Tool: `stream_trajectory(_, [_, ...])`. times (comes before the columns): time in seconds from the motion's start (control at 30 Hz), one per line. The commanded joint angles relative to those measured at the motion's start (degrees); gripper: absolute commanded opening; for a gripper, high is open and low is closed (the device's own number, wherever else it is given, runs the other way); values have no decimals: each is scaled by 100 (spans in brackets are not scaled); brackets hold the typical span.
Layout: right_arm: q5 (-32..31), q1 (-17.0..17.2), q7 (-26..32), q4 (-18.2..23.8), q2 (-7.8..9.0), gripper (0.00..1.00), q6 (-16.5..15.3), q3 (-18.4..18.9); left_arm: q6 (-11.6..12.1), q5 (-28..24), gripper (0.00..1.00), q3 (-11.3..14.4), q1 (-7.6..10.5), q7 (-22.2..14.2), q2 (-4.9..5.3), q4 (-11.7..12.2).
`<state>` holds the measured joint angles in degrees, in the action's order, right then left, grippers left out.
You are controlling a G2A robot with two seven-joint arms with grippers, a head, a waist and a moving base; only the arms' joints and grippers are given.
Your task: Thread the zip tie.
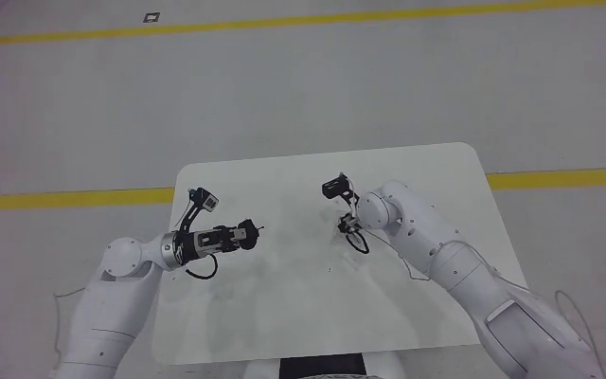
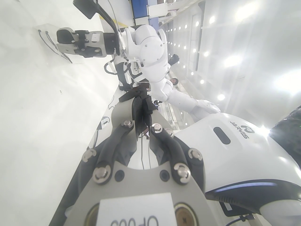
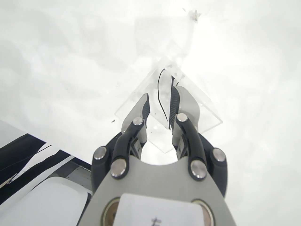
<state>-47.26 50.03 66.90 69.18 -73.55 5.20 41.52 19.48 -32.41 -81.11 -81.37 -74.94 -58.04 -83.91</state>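
Hovering over clear plate (image 3: 207, 111), right gripper (image 3: 160, 92) parted beside zip tie (image 3: 172, 81), left gripper (image 2: 141, 105) clenched.

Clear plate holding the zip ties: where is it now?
The clear plate lies near the white table's middle, directly beneath the open right gripper, whose fingers straddle a black zip tie in the right wrist view.

The left tool (image 2: 142, 106) carries a label (image 2: 135, 210) with cut-off print, perhaps letters.
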Motion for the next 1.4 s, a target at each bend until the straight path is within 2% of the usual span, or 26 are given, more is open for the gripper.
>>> stream_trajectory(0.0, [10, -23, -62, -98, -29, 24, 8, -30, 0, 0, 0, 0, 0, 0, 0, 0])
stream_trajectory(0.53, [1, -218, -102, -591, -228, 23, -67, -223, 0, 0, 0, 0, 0, 0, 0, 0])
stream_trajectory(0.67, [-23, -252, -104, -663, -267, 16, -64, -251, 0, 0, 0, 0, 0, 0, 0, 0])
stream_trajectory(0.83, [-66, -280, -108, -706, -304, 2, -40, -258, 0, 0, 0, 0, 0, 0, 0, 0])
stream_trajectory(1.03, [-128, -280, -9, -576, -297, 0, -11, -177, 0, 0, 0, 0, 0, 0, 0, 0])
stream_trajectory(1.37, [-246, -56, 362, 34, -139, 0, -51, 213, 0, 0, 0, 0, 0, 0, 0, 0])
